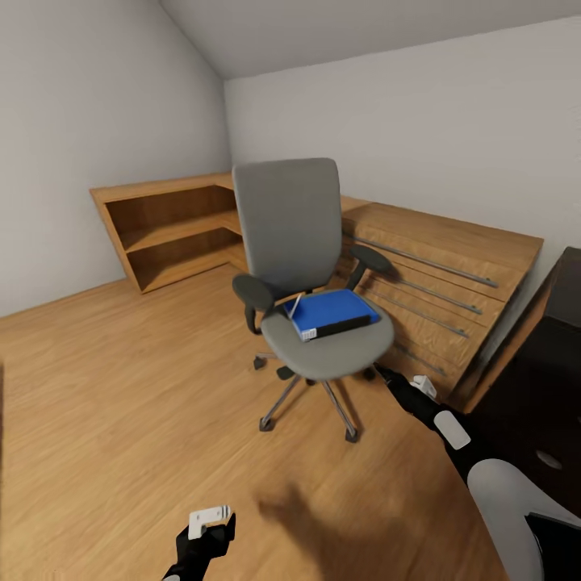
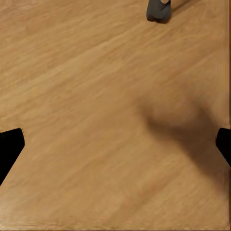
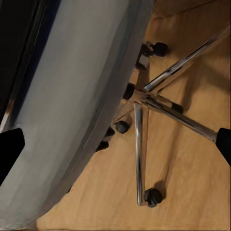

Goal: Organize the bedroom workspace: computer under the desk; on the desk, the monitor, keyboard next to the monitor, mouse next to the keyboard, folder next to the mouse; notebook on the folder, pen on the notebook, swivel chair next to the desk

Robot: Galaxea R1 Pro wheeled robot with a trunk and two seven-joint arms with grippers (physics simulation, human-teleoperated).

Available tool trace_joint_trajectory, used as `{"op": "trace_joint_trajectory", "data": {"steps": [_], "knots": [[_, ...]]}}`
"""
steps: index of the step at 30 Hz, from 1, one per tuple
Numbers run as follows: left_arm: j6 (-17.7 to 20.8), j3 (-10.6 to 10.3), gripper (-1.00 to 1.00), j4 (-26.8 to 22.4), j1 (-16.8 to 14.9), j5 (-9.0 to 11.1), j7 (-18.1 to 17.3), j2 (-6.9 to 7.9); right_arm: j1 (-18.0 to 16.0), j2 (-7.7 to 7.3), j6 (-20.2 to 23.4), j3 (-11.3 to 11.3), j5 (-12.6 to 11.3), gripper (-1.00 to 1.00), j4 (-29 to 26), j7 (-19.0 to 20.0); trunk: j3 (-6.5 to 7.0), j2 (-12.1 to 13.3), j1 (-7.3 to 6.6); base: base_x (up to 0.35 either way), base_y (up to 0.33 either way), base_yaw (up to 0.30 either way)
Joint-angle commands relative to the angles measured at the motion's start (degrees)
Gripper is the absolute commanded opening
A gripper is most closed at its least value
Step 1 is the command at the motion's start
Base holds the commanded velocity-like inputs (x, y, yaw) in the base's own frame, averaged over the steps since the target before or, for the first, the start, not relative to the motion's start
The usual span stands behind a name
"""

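Fingertips of my right gripper (image 3: 115, 144) stand wide apart, dark at either side of the right wrist view, with nothing held between them. In the head view that gripper (image 1: 386, 375) reaches out just beside the front right edge of the seat of the swivel chair (image 1: 311, 266), and I cannot tell whether it touches the seat. Through the right wrist camera I look past the grey top and edge of the seat to the metal five-star base (image 3: 159, 103) and its black castors on the wooden floor (image 3: 192, 183).

My left gripper (image 2: 115, 144) is also spread wide and empty, its dark tips at the two sides of the left wrist view, above bare floor with a soft shadow and one castor (image 2: 158, 10). In the head view it (image 1: 211, 528) hangs low, well apart from the chair.

On the seat lies the blue folder (image 1: 329, 311), toward the right side of the seat, its dark spine facing the front. At the folder's left end something thin and pale leans up against it; it may be the pen, but it is too small to be sure.

Behind the chair stand light wooden low cabinets (image 1: 173, 230) along the two walls, one with open shelves, one with long metal handles. A piece of the black desk (image 1: 557, 347) shows beyond my right arm.
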Motion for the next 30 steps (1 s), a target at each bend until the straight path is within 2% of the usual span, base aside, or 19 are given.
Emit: {"op": "trace_joint_trajectory", "data": {"steps": [1, 15, 28, 30], "knots": [[-0.20, -0.24, 1.00, 0.02, -0.02, 0.38, 0.25, 0.02, -0.03, 0.02, 0.52, -0.30, -0.39, 1.00, 0.00, 0.14, -0.04, -0.02, -0.04, -0.316, -0.080, 0.000], [-0.20, -0.24, 1.00, 0.03, -0.02, 0.38, 0.27, 0.02, -0.03, 0.08, 0.49, -0.29, -0.39, 1.00, 0.08, 0.14, -0.04, -0.02, -0.04, -0.302, -0.080, 0.000], [-0.15, -0.24, 1.00, 0.03, -0.02, 0.38, 0.23, 0.09, -0.03, 0.12, -0.41, -0.28, -0.20, 1.00, 0.15, -0.31, -0.04, -0.02, -0.04, -0.059, -0.018, 0.000], [-0.10, -0.24, 1.00, 0.02, -0.02, 0.38, 0.32, 0.09, -0.03, 0.17, -1.40, -0.23, -0.15, 1.00, 0.27, -0.39, 0.32, 0.78, -0.48, -0.008, -0.002, 0.000]]}}
